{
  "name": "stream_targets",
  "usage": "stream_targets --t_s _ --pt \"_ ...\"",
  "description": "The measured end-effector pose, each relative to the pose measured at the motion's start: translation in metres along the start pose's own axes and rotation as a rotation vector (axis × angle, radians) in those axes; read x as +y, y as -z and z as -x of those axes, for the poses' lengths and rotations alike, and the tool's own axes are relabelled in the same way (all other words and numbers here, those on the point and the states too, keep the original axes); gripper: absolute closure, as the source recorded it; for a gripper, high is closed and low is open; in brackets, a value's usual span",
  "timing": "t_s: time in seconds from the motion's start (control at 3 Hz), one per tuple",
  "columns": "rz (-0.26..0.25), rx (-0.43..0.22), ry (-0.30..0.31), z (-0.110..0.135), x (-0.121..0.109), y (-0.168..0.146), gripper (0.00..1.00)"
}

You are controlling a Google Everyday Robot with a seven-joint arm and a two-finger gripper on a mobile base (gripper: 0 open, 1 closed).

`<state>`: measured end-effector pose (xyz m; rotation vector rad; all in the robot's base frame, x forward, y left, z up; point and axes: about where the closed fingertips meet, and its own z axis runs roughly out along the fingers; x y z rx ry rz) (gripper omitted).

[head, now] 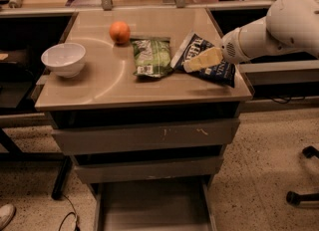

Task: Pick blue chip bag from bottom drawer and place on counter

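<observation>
The blue chip bag (200, 45), dark navy with white lettering, lies flat on the right side of the beige counter (104, 83). My gripper (190, 66) comes in from the right on a white arm and sits over the bag's middle, pointing left toward the green bag; I cannot tell whether it touches the bag. The bottom drawer (149, 205) is pulled out below the cabinet, and its grey floor shows nothing inside.
A green-and-white snack bag (151, 56) lies just left of the blue bag. An orange (119, 32) sits behind it and a white bowl (64, 58) stands at the counter's left. Two shut grey drawers (144, 135) sit above the open one.
</observation>
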<state>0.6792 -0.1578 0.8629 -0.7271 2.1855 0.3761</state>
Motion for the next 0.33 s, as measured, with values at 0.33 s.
stream_targets --t_s 0.33 --pt "0.000 0.000 0.000 0.0000 0.0000 0.0000 0.00"
